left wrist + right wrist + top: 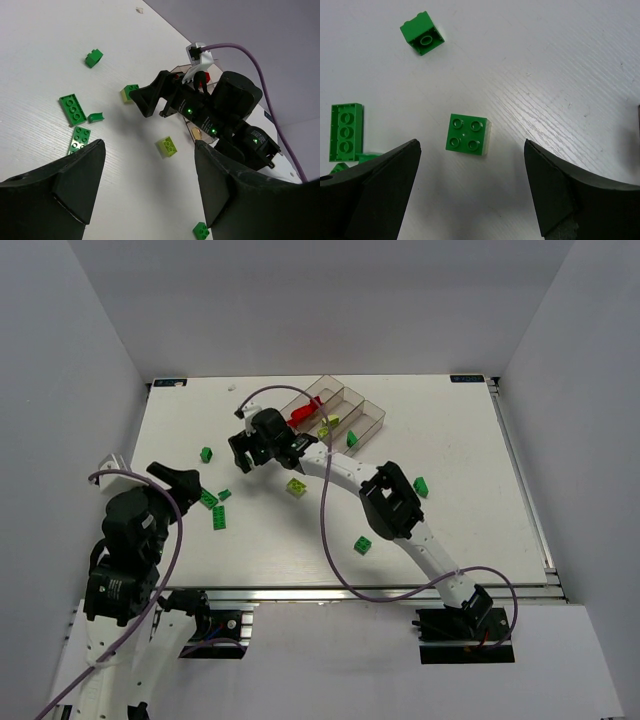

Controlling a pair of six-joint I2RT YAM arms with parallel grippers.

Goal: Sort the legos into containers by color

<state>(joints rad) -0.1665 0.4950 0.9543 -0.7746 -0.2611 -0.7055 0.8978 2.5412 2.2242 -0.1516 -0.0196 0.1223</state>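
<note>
The right gripper hovers over a green brick centred between its parted jaws, evidently aligned for pickup. The containers sit near the table's far edge; one compartment holds a red brick. The left gripper, jaws also apart, hangs near the left edge, clear of the work.
</note>
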